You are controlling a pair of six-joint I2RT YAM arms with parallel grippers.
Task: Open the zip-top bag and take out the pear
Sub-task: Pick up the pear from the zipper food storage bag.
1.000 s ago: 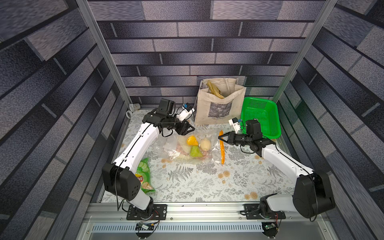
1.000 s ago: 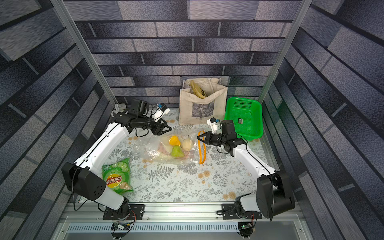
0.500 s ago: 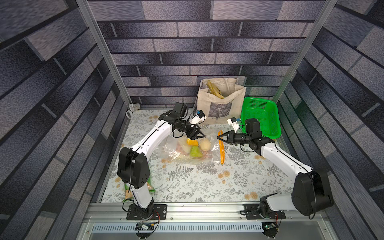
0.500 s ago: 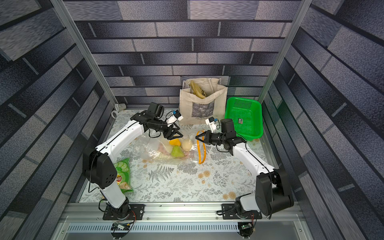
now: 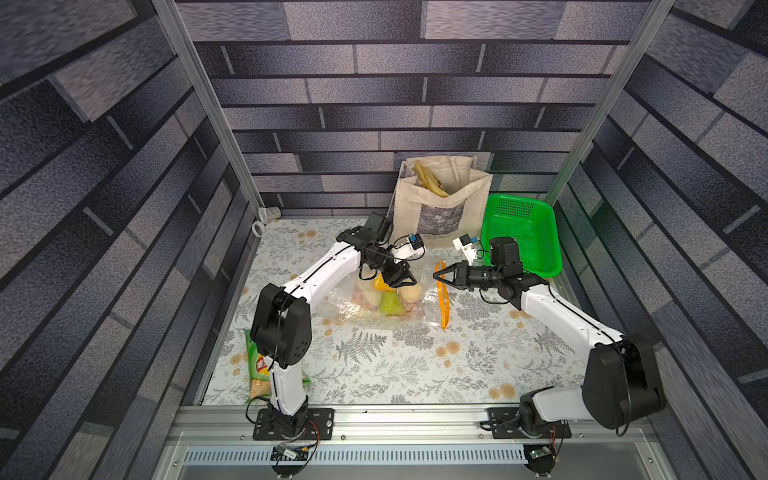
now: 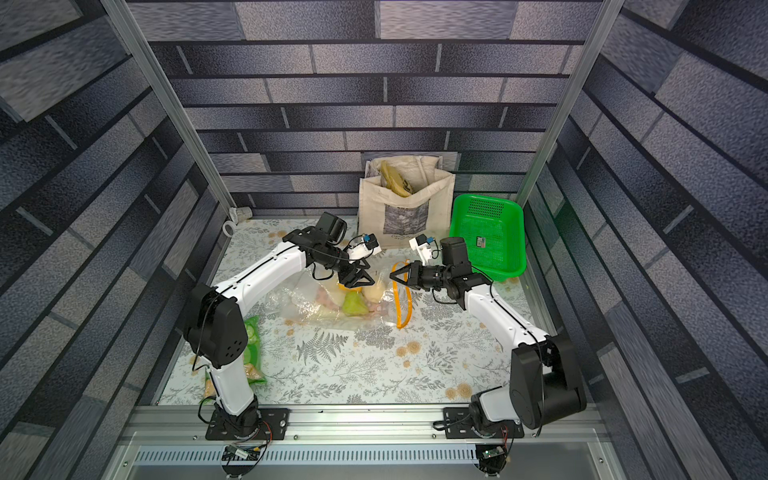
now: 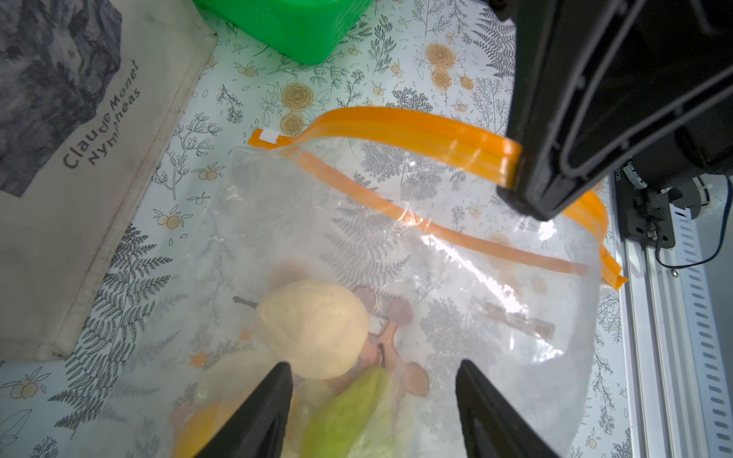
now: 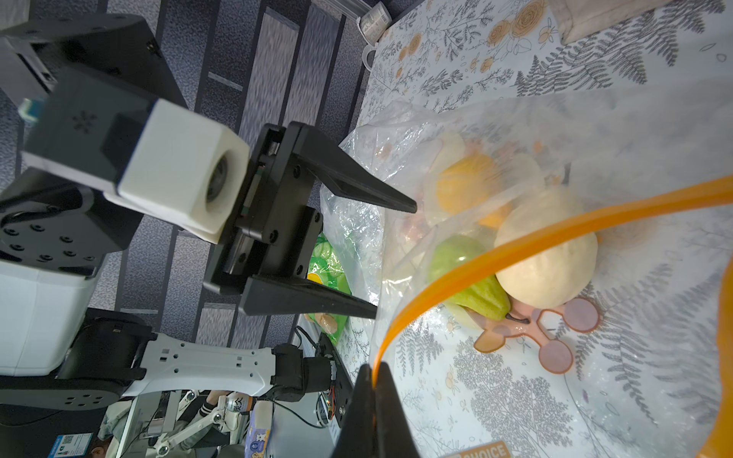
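Right gripper [image 8: 373, 380]: pinched tight on the upper lip of the orange strip [image 7: 396, 127], holding it up off the lower lip. The mouth of the zip-top bag [image 7: 476, 277] gapes just beneath its tips.

Left gripper [image 7: 373, 365]: spread wide, nothing in it, hanging over the bag's body.

Green pear [image 7: 349, 416]: inside the bag, under and between the left tips, touching a pale round fruit [image 7: 313, 329] just ahead of them.

Risks for you to watch:
- Film lies between the left tips and the pear. Close here and you clamp plastic with the fruit, so nothing comes out. The way in is the mouth, on the right gripper's side.
- Only one lip is held and nothing pins the lower one. A pull on the pear could drag the whole bag, or slip the thin lip out of the pinch and let the mouth drop.
- The pale fruit has a stem too. Through crinkled film I can't be sure which one is the pear, so a wrong pick is possible.
- The pear is smooth and tapered and may squirt from the tips.
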